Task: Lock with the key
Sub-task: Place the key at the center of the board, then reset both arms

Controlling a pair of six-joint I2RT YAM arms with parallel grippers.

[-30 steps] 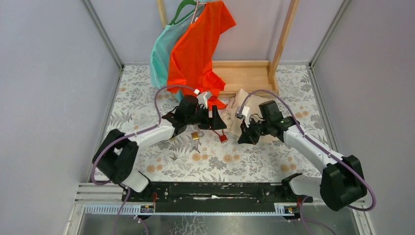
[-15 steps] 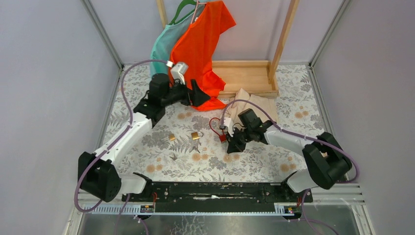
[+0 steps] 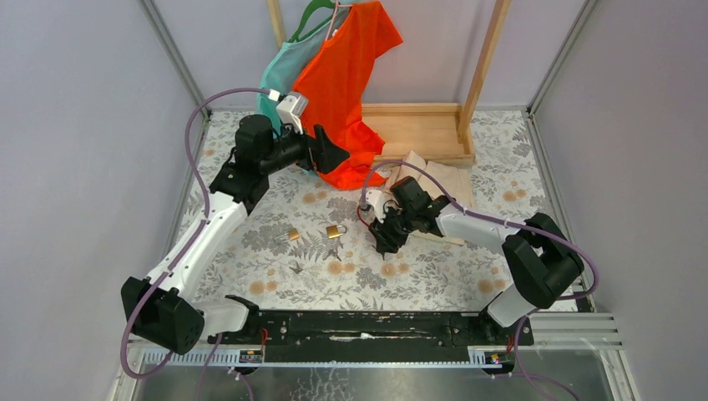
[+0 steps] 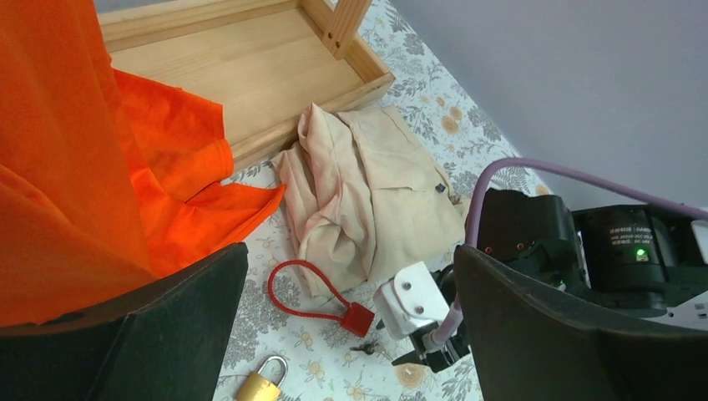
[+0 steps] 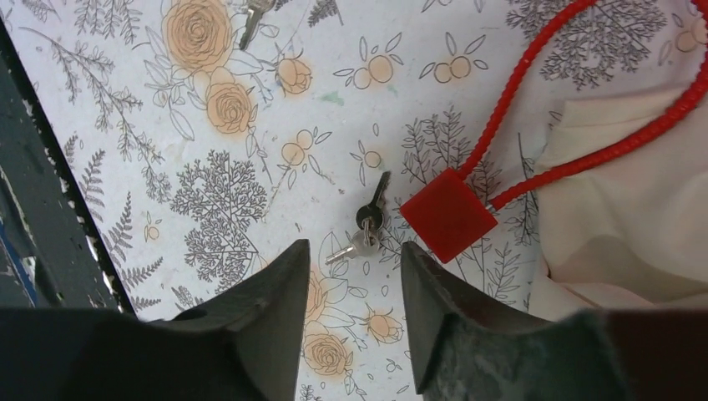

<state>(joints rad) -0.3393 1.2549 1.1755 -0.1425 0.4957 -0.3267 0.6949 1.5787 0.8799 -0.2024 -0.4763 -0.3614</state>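
Observation:
A red cable lock [image 5: 448, 214] lies on the floral mat, its red loop running up against a beige garment; it also shows in the left wrist view [image 4: 357, 318]. Two small keys on a ring [image 5: 367, 225] lie just left of the lock body. My right gripper [image 5: 355, 251] is open and empty, low over the mat, its fingertips just short of the keys. In the top view it [image 3: 382, 242] sits by the red lock. A brass padlock [image 3: 336, 230] lies to the left. My left gripper [image 3: 338, 154] is open and empty, raised by the orange shirt.
A beige folded garment [image 3: 434, 188] lies behind the right gripper. A wooden rack base [image 3: 417, 129] stands at the back, with an orange shirt [image 3: 342, 75] and a teal shirt [image 3: 275, 92] hanging. A smaller padlock [image 3: 293, 235] and loose keys [image 3: 297, 267] lie on the mat.
My left arm has lifted and pulled back left, away from the padlock toward the hanging shirts. My right gripper has moved left and down to the red lock and keys.

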